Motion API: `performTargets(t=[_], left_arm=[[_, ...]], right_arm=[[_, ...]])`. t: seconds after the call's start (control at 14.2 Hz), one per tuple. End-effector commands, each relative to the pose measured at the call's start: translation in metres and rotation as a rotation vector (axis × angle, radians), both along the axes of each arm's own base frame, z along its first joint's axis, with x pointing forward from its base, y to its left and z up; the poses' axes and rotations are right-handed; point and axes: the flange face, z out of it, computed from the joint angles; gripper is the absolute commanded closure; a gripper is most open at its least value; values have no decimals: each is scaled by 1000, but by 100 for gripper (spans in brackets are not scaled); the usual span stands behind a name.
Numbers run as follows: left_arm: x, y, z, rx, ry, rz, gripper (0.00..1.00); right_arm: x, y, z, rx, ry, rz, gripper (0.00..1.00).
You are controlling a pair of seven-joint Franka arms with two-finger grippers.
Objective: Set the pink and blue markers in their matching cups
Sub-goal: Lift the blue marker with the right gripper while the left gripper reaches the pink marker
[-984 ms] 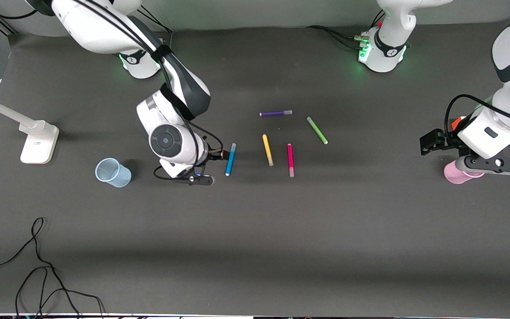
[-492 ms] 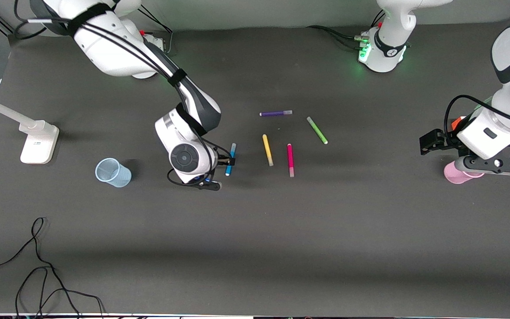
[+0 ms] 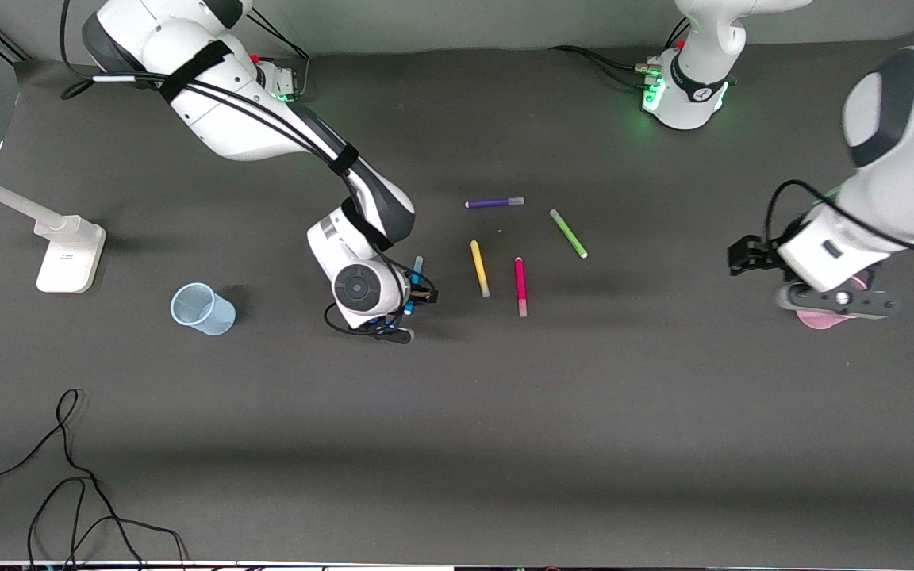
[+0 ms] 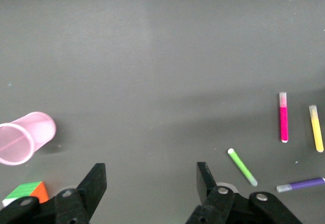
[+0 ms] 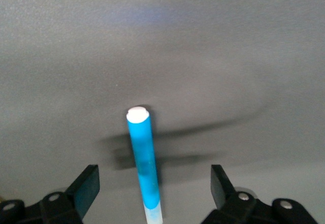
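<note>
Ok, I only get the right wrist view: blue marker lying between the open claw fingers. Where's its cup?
Observer: The blue cup stands toward the right arm's end of the table from the blue marker, well apart from it.
Operator: And the pink marker?
Observer: The pink marker lies flat beside the yellow pen, untouched.
Operator: The left arm?
Observer: The left claw hovers open and empty over the table next to the pink cup.

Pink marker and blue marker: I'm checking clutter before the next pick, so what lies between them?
In the front view, only the yellow pen lies between the blue marker and the pink marker.
</note>
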Motion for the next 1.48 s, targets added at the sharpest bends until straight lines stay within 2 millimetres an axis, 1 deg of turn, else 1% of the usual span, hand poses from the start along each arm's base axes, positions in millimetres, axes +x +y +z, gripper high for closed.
performTargets(t=[0.0,0.14,0.28,0.35,0.42,0.56,0.7,0.77,0.84,0.91,0.98,1.05,1.12,1.19,1.26,1.34,1.41], left_arm=[[-21,-49,-28,-1,-40,54,19],[-27,-84,-46,-8,-57,87,19],[-34,-111,-81,-20,-75,107,18],[-40,-127,-101,-31,-92,115,18],[-45,-143,-120,-41,-98,121,18],[-52,-174,-159,-40,-76,118,18],[-59,-197,-190,-41,-64,135,18],[-64,-210,-206,-41,-58,130,18],[-68,-220,-221,-46,-56,137,17],[-69,-224,-234,-47,-50,145,17],[-70,-227,-244,-50,-52,142,12],[-73,-234,-254,-47,-52,123,2],[-76,-238,-261,-45,-54,111,1],[-76,-240,-267,-49,-56,119,1],[-76,-242,-272,-55,-59,139,1],[-79,-248,-279,-59,-60,150,1],[-84,-256,-285,-65,-62,145,1]], right_arm=[[5,2,1,-17,-23,-12,44],[6,0,0,-21,-24,-14,70],[8,-3,1,-23,-27,-16,90],[9,-4,1,-25,-28,-17,98],[10,-5,1,-26,-31,-18,100],[14,-9,3,-35,-45,-10,100],[21,-16,15,-34,-57,-20,100],[30,-25,33,-32,-76,-32,100],[35,-33,56,-38,-86,-30,100],[44,-52,73,-56,-88,-43,100],[48,-61,103,-56,-120,-23,100],[46,-76,121,-76,-146,5,100],[50,-100,142,-113,-196,30,100],[52,-119,159,-129,-228,73,100],[54,-142,177,-134,-252,106,100],[56,-169,194,-140,-273,128,100],[54,-192,210,-142,-296,156,100]])
